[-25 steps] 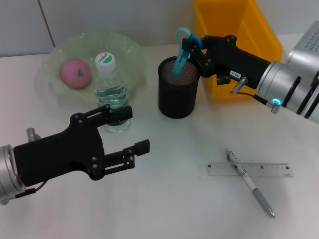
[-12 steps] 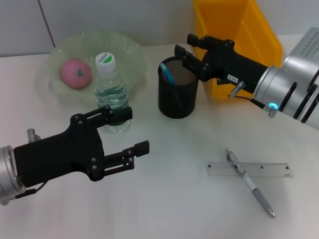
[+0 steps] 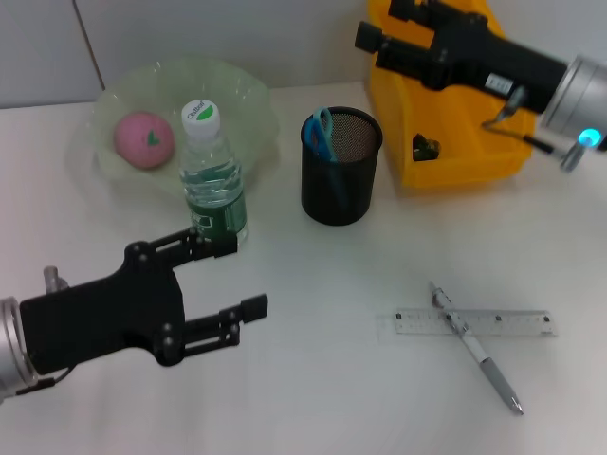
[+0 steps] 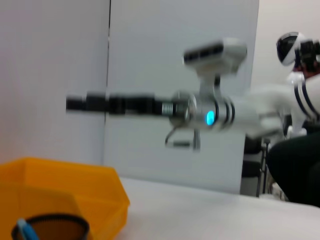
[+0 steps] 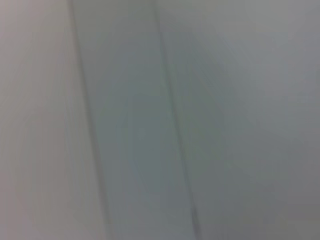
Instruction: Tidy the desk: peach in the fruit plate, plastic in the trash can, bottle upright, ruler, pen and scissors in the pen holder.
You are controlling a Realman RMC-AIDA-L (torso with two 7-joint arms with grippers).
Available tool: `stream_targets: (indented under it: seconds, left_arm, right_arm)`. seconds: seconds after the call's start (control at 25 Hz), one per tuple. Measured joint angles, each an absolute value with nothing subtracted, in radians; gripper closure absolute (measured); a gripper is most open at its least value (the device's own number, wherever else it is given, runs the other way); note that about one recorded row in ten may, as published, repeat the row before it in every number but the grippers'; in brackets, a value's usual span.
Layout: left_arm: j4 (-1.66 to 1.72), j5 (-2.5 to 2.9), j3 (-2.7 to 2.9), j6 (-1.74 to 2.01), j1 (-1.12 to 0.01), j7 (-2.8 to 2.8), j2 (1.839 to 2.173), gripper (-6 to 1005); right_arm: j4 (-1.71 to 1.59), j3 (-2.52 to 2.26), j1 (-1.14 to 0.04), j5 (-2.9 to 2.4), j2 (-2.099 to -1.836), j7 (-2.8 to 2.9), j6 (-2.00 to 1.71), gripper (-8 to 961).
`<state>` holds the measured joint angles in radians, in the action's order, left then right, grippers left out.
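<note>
The blue-handled scissors (image 3: 321, 135) stand inside the black mesh pen holder (image 3: 339, 185). My right gripper (image 3: 379, 25) hangs open and empty above the yellow trash can (image 3: 474, 142), up and away from the holder. The clear ruler (image 3: 474, 322) lies flat at the front right, with the silver pen (image 3: 476, 349) lying across it. The pink peach (image 3: 143, 139) rests in the green fruit plate (image 3: 242, 95). In front of the plate the bottle (image 3: 213, 180) stands upright. My left gripper (image 3: 241, 276) is open just in front of the bottle. I see no plastic waste that I can name.
A small dark thing (image 3: 424, 147) lies in the yellow bin; I cannot tell what it is. The left wrist view shows my right arm (image 4: 150, 105) over the bin (image 4: 65, 190) and the holder's rim (image 4: 52, 220). The right wrist view shows only grey wall.
My right gripper let go of the scissors, which dropped into the pen holder, then rose and drew back over the yellow bin. My left arm shifted slightly down and left.
</note>
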<state>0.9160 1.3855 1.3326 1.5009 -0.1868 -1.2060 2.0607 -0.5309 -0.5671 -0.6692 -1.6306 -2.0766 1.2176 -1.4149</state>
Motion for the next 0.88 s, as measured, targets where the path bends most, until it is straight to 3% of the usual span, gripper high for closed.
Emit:
stream_targets:
  seconds: [0.04,0.12,0.24,0.28,0.32,0.36,0.48,0.64,0.72,0.8,0.84,0.88]
  left_arm:
    - [0.905,1.405,1.326,1.502,-0.191,-1.206,2.060,244]
    - [0.879,1.439,1.307,1.498,-0.195,-1.205,2.060,244]
    - [0.861,1.463,1.290,1.497,-0.198,-1.205,2.062,244]
    - [0.854,1.470,1.284,1.497,-0.200,-1.204,2.062,244]
    - [0.850,1.473,1.282,1.497,-0.200,-1.204,2.062,244]
    - [0.846,1.475,1.282,1.497,-0.200,-1.202,2.062,244]
    - [0.845,1.483,1.286,1.497,-0.196,-1.195,2.062,244]
    - [0.844,1.519,1.283,1.497,-0.197,-1.198,2.063,244]
    - [0.843,1.528,1.283,1.497,-0.198,-1.199,2.064,245]
    - [0.835,1.540,1.281,1.496,-0.198,-1.201,2.066,245]
    - [0.834,1.541,1.281,1.496,-0.197,-1.202,2.066,245]
    - [0.833,1.541,1.281,1.495,-0.193,-1.202,2.067,245]
  right_arm:
    - [-0.595,-0.611,-0.660,-1.637,-2.072,1.290,-1.422,276]
    - [-0.837,-0.786,-0.642,-1.729,-2.019,1.643,-1.448,194]
    - [-0.894,-0.817,-0.645,-1.775,-2.001,1.729,-1.473,196]
    - [-0.987,-0.848,-0.667,-1.870,-1.973,1.857,-1.551,196]
    - [-0.987,-0.848,-0.667,-1.870,-1.973,1.857,-1.551,197]
    - [-1.074,-0.850,-0.704,-1.989,-1.952,1.944,-1.673,197]
    - [-1.183,-0.849,-0.760,-2.152,-1.941,1.999,-1.827,199]
    - [-1.267,-0.897,-0.810,-2.290,-1.942,2.006,-1.974,201]
    - [-1.325,-0.959,-0.818,-2.359,-1.957,2.010,-2.022,202]
    - [-1.414,-1.056,-0.803,-2.469,-2.004,2.011,-2.037,204]
    - [-1.414,-1.056,-0.803,-2.469,-2.004,2.011,-2.037,204]
    - [-1.455,-1.097,-0.791,-2.549,-2.036,1.999,-2.030,205]
